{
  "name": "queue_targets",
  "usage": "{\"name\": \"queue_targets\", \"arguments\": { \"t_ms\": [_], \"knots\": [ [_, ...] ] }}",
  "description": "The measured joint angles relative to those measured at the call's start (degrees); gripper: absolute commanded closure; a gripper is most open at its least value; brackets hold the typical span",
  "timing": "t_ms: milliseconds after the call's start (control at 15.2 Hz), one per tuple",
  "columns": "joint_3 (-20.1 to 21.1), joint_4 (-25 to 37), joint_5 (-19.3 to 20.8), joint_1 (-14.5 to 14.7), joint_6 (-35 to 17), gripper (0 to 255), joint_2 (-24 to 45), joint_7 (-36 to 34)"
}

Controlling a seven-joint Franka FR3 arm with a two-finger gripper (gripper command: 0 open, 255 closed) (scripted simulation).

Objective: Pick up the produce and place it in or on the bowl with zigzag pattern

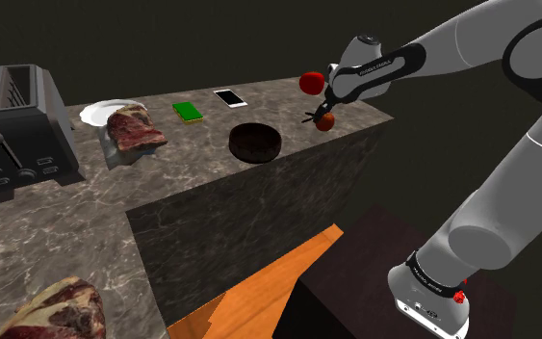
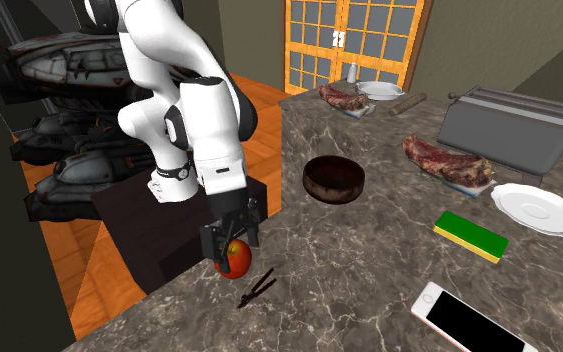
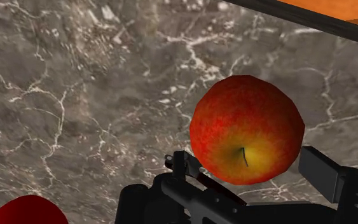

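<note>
A red and yellow apple point(image 1: 326, 121) point(image 2: 235, 257) point(image 3: 247, 127) rests at the corner of the marble counter point(image 2: 369, 280), close to its edge. My black gripper point(image 1: 323, 113) point(image 2: 230, 240) point(image 3: 244, 164) comes down over it. One finger is on each side of the apple, but the gripper is not yet shut on it. The dark brown round bowl point(image 1: 255, 142) point(image 2: 333, 180) stands further in on the counter, apart from the apple; I see no pattern on it.
A small black object point(image 2: 256, 290) lies beside the apple. A green sponge point(image 2: 471, 236), a phone point(image 2: 474, 325), a white plate point(image 2: 539, 208), slabs of raw meat point(image 1: 134, 128) and a toaster point(image 1: 13, 125) share the counter. Beyond the edge the orange floor point(image 1: 259, 299) lies below.
</note>
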State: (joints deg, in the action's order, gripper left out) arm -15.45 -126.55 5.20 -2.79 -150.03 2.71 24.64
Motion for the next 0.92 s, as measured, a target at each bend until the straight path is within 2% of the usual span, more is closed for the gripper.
{"name": "queue_targets", "arguments": {
  "t_ms": [66,726,924],
  "knots": [
    [0.0,0.0,0.0,0.0,0.0,255,0.0,0.0],
    [0.0,0.1,0.0,0.0,0.0,255,0.0,0.0],
    [0.0,0.8,0.1,0.0,1.5,255,-0.7,0.0]
  ]
}}
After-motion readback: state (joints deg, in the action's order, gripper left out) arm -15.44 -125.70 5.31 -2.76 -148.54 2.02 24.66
